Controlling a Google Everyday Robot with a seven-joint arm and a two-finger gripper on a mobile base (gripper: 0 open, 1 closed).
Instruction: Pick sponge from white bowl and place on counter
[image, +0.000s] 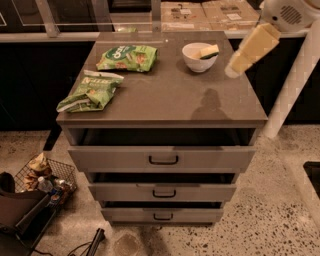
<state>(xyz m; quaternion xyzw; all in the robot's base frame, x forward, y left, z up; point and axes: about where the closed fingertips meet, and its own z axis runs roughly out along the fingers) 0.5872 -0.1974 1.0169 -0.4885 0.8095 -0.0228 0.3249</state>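
The sponge (210, 51), pale yellow with a dark green edge, lies tilted in the white bowl (196, 61) at the back right of the grey-brown counter (165, 97). My gripper (235, 68) hangs cream-yellow in the air at the upper right. It is above the counter's right edge, just right of the bowl, and apart from both bowl and sponge. Its shadow falls on the counter in front of the bowl.
Two green snack bags (127, 57) (90, 92) lie on the counter's left half. The three drawers (162, 159) below stand slightly pulled out. A wire basket of trash (45, 180) sits on the floor at the lower left. My white arm slants down at the right.
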